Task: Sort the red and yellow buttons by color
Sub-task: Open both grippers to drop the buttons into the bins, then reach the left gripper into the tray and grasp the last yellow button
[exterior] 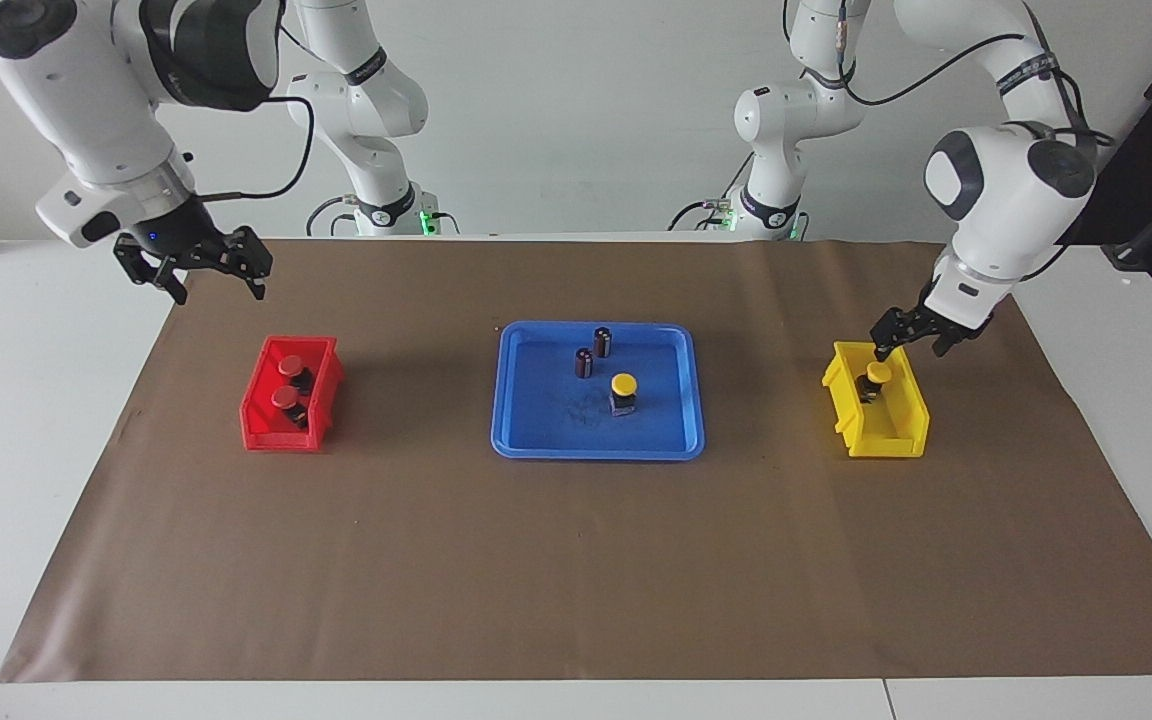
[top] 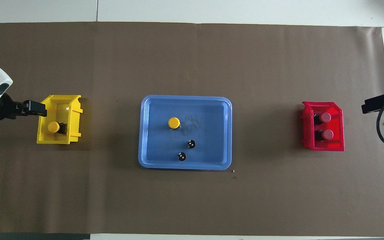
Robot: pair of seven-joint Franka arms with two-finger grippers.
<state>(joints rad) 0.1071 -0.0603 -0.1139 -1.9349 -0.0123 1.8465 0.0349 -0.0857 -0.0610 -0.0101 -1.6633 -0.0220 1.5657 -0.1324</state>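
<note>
Two red buttons (exterior: 290, 366) (exterior: 285, 398) sit in the red bin (exterior: 261, 435); they also show in the overhead view (top: 325, 117) (top: 327, 134). One yellow button (exterior: 876, 373) (top: 53, 127) sits in the yellow bin (exterior: 886, 440). The other yellow button (exterior: 623, 385) (top: 174, 122) stands on the blue tray (exterior: 596, 452). My right gripper (exterior: 216, 278) is open and empty, raised high above the red bin. My left gripper (exterior: 908, 342) is open and empty, well above the yellow bin.
Two dark brown capless cylinders (exterior: 602, 342) (exterior: 584, 362) stand on the tray, nearer to the robots than the yellow button. The red bin (top: 307, 126) is at the right arm's end, the yellow bin (top: 75, 116) at the left arm's end. Brown paper covers the table.
</note>
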